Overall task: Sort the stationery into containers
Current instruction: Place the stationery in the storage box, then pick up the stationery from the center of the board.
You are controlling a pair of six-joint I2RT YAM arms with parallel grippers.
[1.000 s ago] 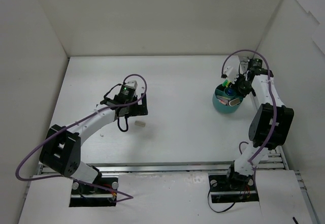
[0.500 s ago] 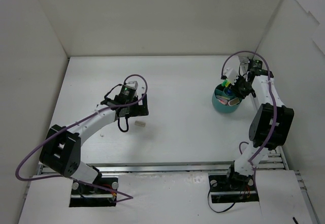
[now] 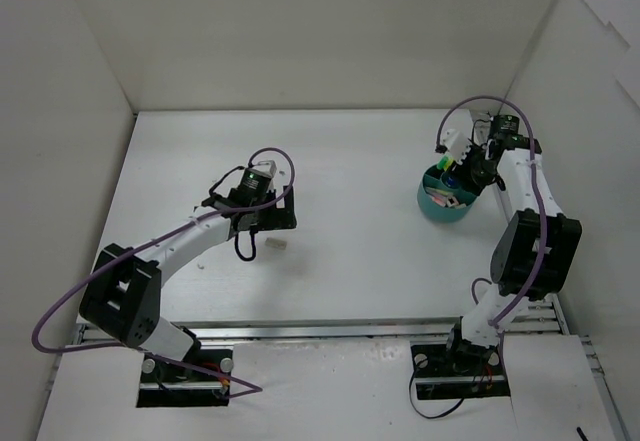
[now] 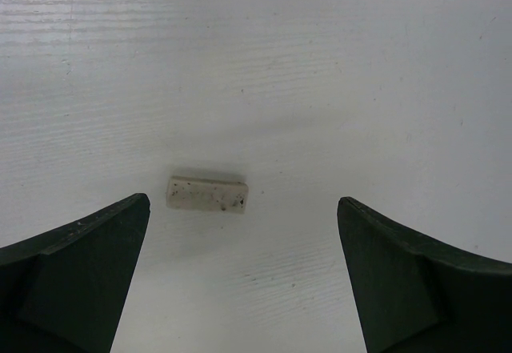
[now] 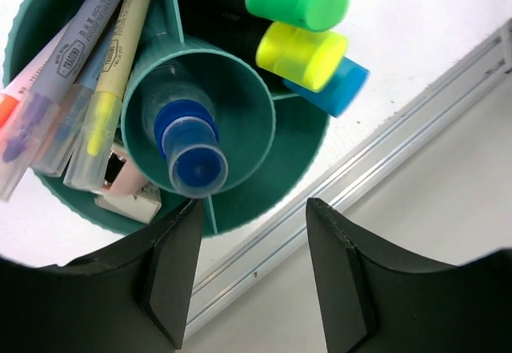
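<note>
A small beige eraser block (image 4: 207,194) lies on the white table, also seen from above (image 3: 277,245). My left gripper (image 4: 242,217) is open just above it, the block near its left finger. The teal tub (image 5: 298,149) (image 3: 441,206) has a centre tube and outer compartments. It holds a blue-capped clear pen (image 5: 188,138) in the centre, highlighters with green (image 5: 296,1), yellow (image 5: 310,53) and blue caps, pastel pens (image 5: 84,73) and pink erasers (image 5: 128,178). My right gripper (image 5: 250,209) is open and empty just above the tub's rim.
White walls enclose the table (image 3: 350,161) at the left, back and right. A metal rail (image 5: 376,161) runs along the table edge beside the tub. The right arm (image 3: 530,241) stands close to the right wall.
My left gripper has stayed almost still above the beige block. My right gripper has drawn back a little from the tub. It has released a block into the tub.
</note>
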